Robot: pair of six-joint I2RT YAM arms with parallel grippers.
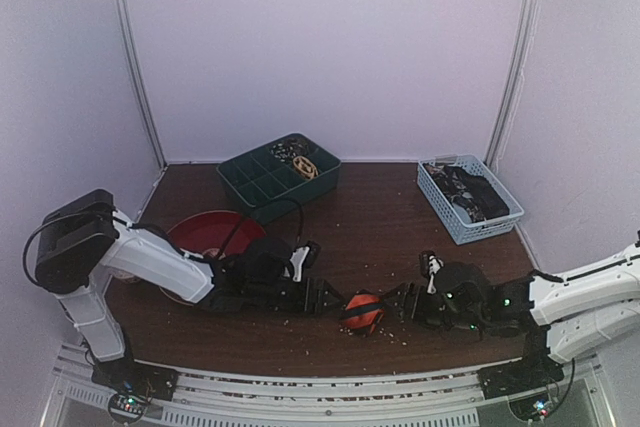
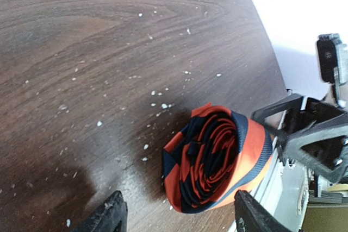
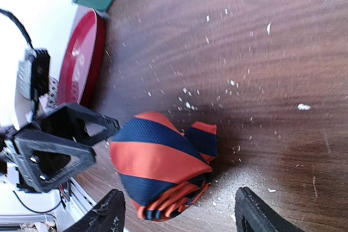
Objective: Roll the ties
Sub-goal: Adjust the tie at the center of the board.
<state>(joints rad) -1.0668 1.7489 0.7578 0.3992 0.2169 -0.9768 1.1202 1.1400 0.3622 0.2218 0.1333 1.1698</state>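
Cloth, wood grain, plastic.
Ribbed, faintly sheeny weave on the striped tie (image 2: 217,161); matt, crumb-flecked wood-look surface (image 2: 81,52); matt black plastic left claw (image 2: 176,214); smooth red dish (image 3: 81,58).

No text or label is legible anywhere.
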